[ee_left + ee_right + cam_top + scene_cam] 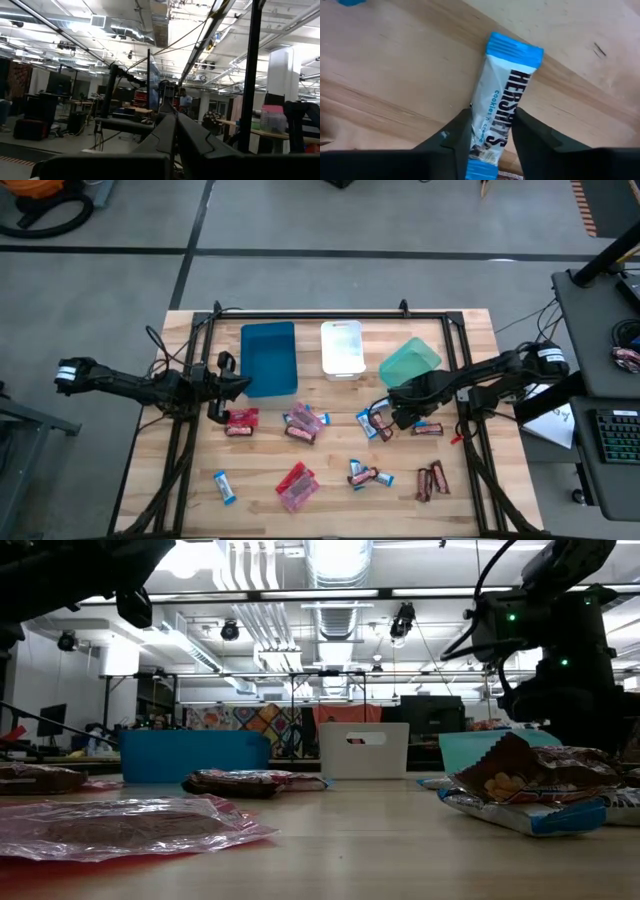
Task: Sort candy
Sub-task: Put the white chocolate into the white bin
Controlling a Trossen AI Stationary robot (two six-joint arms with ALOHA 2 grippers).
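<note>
Candy lies scattered on the wooden table (150, 480): dark brown bars (430, 480), a red packet (298, 485), blue-and-white bars (224, 487), and a mixed cluster (303, 423). My right gripper (385, 418) points down at the table's right part, in front of the green tray (410, 362). It is closing on a blue-and-white bar (502, 100) that lies flat on the wood. My left gripper (240, 385) hovers shut and empty beside the blue tray (269, 358); its fingers (175, 117) point up into the room. My right gripper comes from above, pointing down, with one finger (460, 130) on each long side of the blue-and-white bar. It takes the bar at its nearer half (492, 132), fingers across its width. The bar lies flat on the table, its far blue end (515, 50) free.
A white tray (342, 348) stands between the blue and green ones at the table's far side. A dark bar (428, 428) lies just right of my right gripper. A black frame (470, 380) runs along the table's edges. A desk with a keyboard (615, 435) stands off to the right.
</note>
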